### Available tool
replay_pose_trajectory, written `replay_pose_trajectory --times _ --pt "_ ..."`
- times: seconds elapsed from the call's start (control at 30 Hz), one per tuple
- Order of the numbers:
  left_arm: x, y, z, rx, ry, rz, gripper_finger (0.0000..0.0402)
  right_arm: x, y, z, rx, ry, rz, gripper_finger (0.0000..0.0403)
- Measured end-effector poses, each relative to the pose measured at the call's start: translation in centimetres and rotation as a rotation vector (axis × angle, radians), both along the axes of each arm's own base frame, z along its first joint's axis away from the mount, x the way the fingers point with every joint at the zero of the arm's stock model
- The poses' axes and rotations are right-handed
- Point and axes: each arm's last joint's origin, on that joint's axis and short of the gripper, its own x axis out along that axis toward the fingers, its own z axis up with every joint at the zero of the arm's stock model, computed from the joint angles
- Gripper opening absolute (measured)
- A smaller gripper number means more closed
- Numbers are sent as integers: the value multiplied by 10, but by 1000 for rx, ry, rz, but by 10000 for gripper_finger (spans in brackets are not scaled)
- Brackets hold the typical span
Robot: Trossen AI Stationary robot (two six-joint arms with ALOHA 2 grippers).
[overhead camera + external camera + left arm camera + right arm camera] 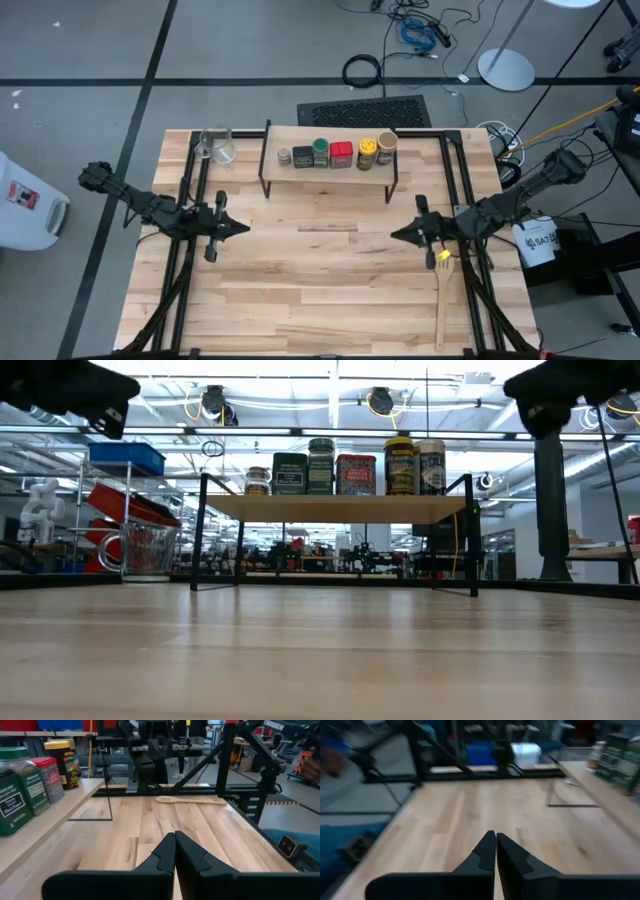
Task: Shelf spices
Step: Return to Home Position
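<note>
1. Jaws are pressed together and empty on both arms. In the high view the left gripper (241, 228) sits at middle left and the right gripper (396, 236) at middle right, tips facing, well apart.
2. All six spices stand in one row on the shelf (330, 172), upper centre: tiny brown jar (284, 157), dark tin (302, 157), green-lidded jar (320, 152), red tin (341, 154), yellow jar (367, 152), tan jar (386, 147).
3. The low view shows that row side-on, but the arms only as dark shapes cut off at its top corners.
4. A glass cup (220, 147) stands just left of the shelf. A wooden spatula (442, 300) lies at lower right, its head near the right gripper.
</note>
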Motion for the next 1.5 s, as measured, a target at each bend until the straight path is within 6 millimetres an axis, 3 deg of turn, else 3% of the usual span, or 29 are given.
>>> replay_pose_trajectory --times 0.2,0.37,0.73,0.93,1.5 --pt "-3 5 -13 -1 -10 49 11 -8 -8 -41 60 -119 84 0" --pt "-3 9 -24 -11 -15 81 11 -11 -15 -60 62 -155 82 0" --pt "0 11 -38 -10 -1 58 11 -9 -25 -68 69 -140 82 0" --pt "1 13 -56 -10 17 63 11 -9 -27 -73 63 -95 67 0" --pt "4 20 -60 9 31 32 11 -11 -31 -85 77 -58 63 0"
